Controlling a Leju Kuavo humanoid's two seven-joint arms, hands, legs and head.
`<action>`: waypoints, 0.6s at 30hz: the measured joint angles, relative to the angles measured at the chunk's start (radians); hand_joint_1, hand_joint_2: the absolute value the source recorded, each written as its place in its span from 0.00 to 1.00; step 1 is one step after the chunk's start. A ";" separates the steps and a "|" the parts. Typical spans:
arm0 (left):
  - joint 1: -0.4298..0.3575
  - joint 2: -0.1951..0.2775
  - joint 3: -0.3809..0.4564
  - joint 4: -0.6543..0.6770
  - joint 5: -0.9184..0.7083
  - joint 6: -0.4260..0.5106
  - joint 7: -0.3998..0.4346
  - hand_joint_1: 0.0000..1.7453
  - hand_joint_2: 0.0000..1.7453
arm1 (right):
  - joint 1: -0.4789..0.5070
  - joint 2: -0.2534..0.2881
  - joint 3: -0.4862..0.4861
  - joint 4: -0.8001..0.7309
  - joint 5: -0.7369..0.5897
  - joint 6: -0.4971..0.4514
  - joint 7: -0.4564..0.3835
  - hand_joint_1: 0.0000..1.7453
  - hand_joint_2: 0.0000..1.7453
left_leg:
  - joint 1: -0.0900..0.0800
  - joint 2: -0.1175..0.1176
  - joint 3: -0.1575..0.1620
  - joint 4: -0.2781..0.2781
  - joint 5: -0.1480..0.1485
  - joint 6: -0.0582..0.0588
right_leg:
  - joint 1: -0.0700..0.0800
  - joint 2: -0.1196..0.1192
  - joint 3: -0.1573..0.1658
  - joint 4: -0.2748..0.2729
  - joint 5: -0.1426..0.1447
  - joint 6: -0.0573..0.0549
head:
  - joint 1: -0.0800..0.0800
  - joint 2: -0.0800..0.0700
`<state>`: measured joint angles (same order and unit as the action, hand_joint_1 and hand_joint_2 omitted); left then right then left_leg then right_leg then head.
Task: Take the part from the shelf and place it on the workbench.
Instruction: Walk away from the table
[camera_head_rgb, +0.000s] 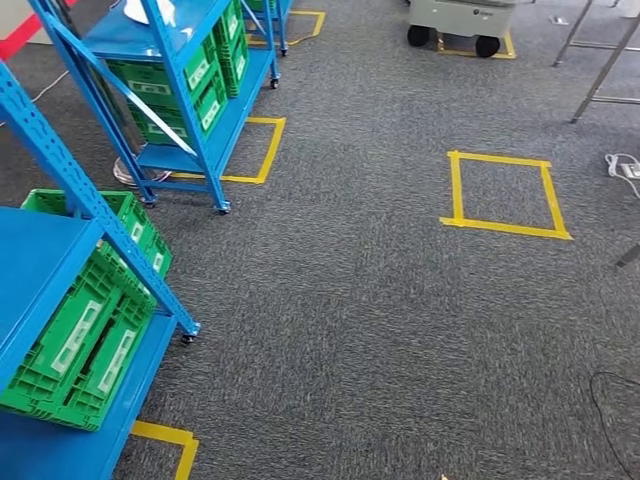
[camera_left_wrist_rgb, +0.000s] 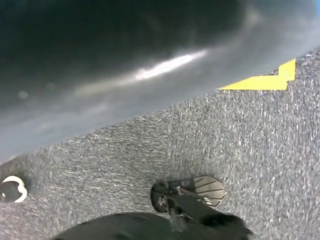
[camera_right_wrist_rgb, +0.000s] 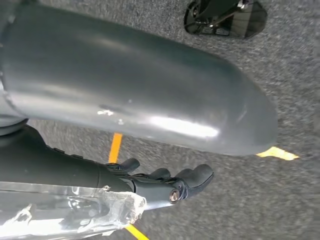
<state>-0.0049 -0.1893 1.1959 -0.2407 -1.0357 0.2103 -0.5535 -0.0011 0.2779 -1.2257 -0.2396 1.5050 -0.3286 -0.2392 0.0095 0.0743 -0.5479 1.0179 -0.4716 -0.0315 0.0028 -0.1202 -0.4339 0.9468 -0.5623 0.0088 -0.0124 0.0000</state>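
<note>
Clear crinkled plastic film is wrapped on the right hand (camera_right_wrist_rgb: 151, 187), long axis running parallel to the fingers (camera_right_wrist_rgb: 196, 176). The fingers are stretched nearly straight, arm hanging over grey carpet (camera_right_wrist_rgb: 234, 200); no part is seen in them. Left hand (camera_left_wrist_rgb: 158, 226) is a dark blur, pose unreadable. Green crates (camera_head_rgb: 83, 340) on the blue shelf (camera_head_rgb: 34, 260) carry white labels, text illegible.
</note>
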 joint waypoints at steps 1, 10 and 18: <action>0.000 0.000 0.001 0.000 0.000 0.000 0.000 0.00 0.00 | -0.001 0.000 0.000 0.000 0.000 0.000 0.000 0.00 0.00 | -0.005 0.008 0.006 -0.013 -0.004 0.009 | 0.001 -0.010 0.001 0.003 -0.002 0.005 | 0.001 0.000; -0.006 0.000 0.012 -0.001 -0.007 0.003 0.000 0.00 0.00 | -0.001 0.002 0.000 0.000 0.005 0.001 -0.001 0.00 0.00 | -0.003 -0.103 -0.004 -0.033 0.003 0.058 | -0.012 0.119 -0.181 0.334 -0.119 0.031 | 0.015 0.000; -0.004 -0.001 0.023 -0.001 -0.015 0.002 0.000 0.00 0.00 | -0.001 0.005 0.000 0.000 0.011 0.001 -0.002 0.00 0.00 | -0.002 -0.204 -0.019 -0.030 0.016 0.024 | -0.020 0.192 -0.077 0.039 0.042 0.011 | 0.015 0.000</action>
<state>-0.0086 -0.1903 1.2190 -0.2419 -1.0505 0.2123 -0.5535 -0.0019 0.2831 -1.2256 -0.2396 1.5164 -0.3271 -0.2410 0.0073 -0.1301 -0.5672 0.9882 -0.4556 -0.0070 -0.0170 0.0713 -0.5110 0.9863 -0.5198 0.0194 0.0027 0.0001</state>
